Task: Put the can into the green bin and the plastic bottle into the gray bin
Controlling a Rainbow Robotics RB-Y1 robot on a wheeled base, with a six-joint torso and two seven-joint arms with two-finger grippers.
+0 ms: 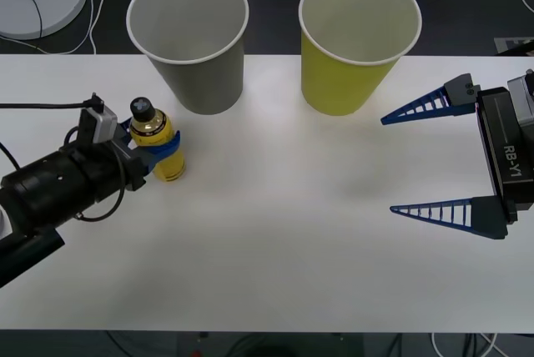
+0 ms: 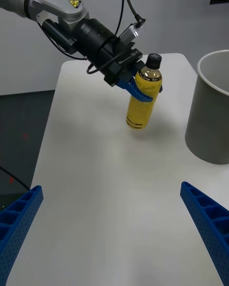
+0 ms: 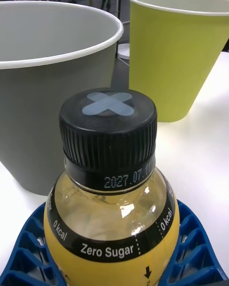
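left gripper (image 1: 158, 150) clamped, right gripper (image 1: 388, 161) spread

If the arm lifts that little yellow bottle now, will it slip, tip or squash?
The plastic bottle probably won't slip: the left gripper wraps its body just below the shoulder. No liquid shows in the clear shoulder, so it is likely light for its size. Being capped, it should resist squashing.

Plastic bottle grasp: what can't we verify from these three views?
- Plastic bottle base: in the right wrist view it seems just off the table, but contact cannot be settled.
- Bottle's lower label: cut off by the left wrist view's edge and the left gripper.
- Gray bin floor: hidden by its walls.
- Right gripper, jaws open: wrist cropped, front view.
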